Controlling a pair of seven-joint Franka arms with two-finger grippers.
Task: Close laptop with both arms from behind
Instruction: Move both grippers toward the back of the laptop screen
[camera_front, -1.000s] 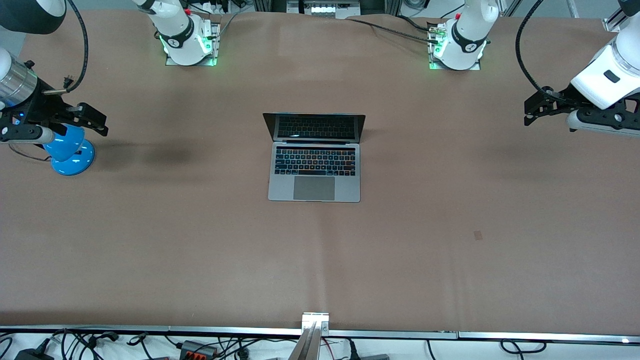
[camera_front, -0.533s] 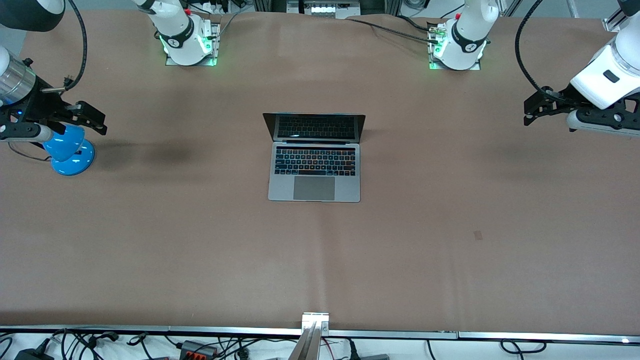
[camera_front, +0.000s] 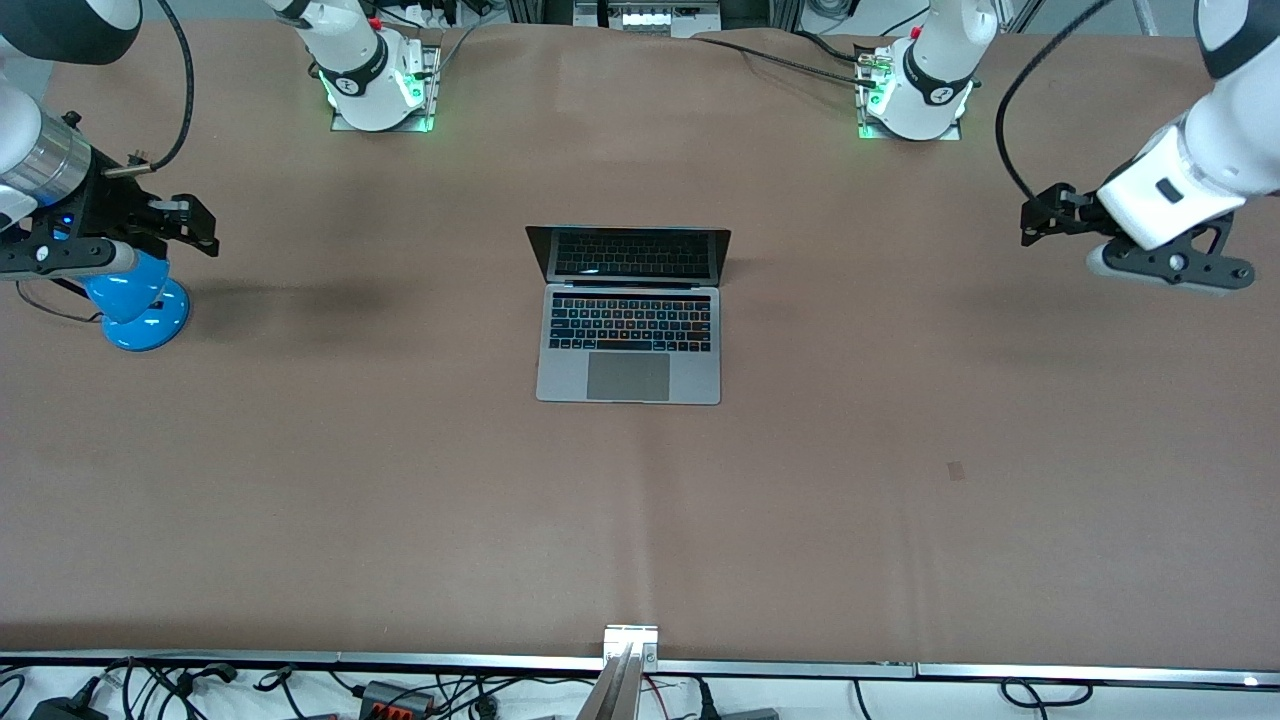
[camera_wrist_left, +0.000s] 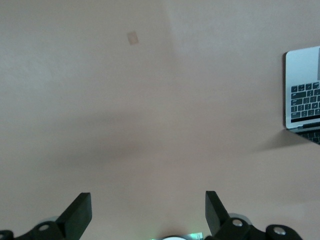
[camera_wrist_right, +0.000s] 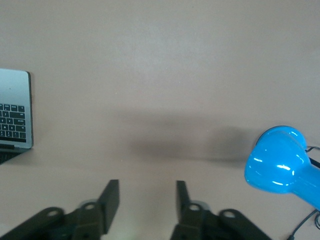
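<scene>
The silver-grey laptop (camera_front: 629, 340) stands open in the middle of the brown table, its dark screen (camera_front: 629, 254) upright and facing the front camera. A corner of it shows in the left wrist view (camera_wrist_left: 303, 90) and in the right wrist view (camera_wrist_right: 14, 110). My left gripper (camera_front: 1030, 222) is open and empty, up in the air over the table's left-arm end. It shows in its wrist view (camera_wrist_left: 147, 212). My right gripper (camera_front: 203, 232) is open and empty, over the table's right-arm end beside the blue lamp. It shows in its wrist view (camera_wrist_right: 147, 200).
A blue desk lamp (camera_front: 136, 300) stands at the right arm's end of the table, under my right hand, also in the right wrist view (camera_wrist_right: 280, 160). The arm bases (camera_front: 375, 75) (camera_front: 915, 85) stand along the table's edge farthest from the front camera. A small patch (camera_front: 956, 469) marks the cloth.
My left gripper has moved a little toward the laptop and turned. My right gripper has sunk slightly and edged toward the laptop. The laptop has not moved.
</scene>
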